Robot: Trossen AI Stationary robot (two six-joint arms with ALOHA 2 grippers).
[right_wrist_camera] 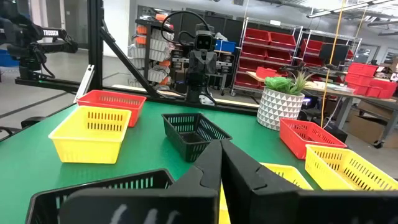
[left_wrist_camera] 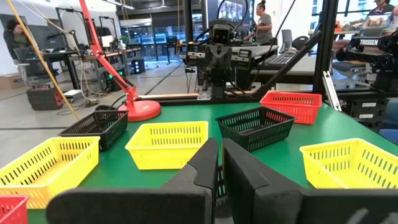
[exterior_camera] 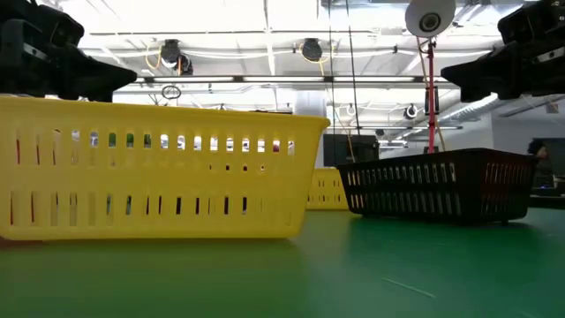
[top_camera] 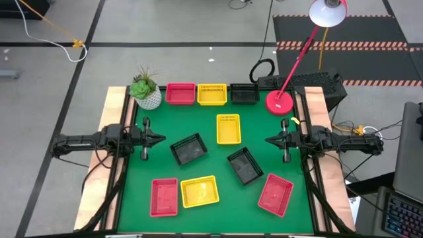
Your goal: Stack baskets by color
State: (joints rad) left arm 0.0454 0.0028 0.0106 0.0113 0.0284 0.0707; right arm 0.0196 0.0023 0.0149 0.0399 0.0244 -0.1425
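Observation:
Several baskets lie apart on the green mat, each on its base. At the far edge stand a red basket (top_camera: 180,93), a yellow basket (top_camera: 211,94) and a black basket (top_camera: 244,94) in a row. A yellow basket (top_camera: 228,128) and two black baskets (top_camera: 189,149) (top_camera: 245,164) sit mid-table. Two red baskets (top_camera: 164,196) (top_camera: 275,194) and a yellow basket (top_camera: 199,191) lie near the front edge. My left gripper (top_camera: 158,139) (left_wrist_camera: 220,144) hovers shut at the left side. My right gripper (top_camera: 269,140) (right_wrist_camera: 221,144) hovers shut at the right side. Both point level toward the table's middle and hold nothing.
A white plant pot (top_camera: 147,96) stands at the far left corner and a red lamp base (top_camera: 279,102) at the far right corner, its arm slanting up over the far edge. Bare green mat (top_camera: 218,215) runs along the front edge.

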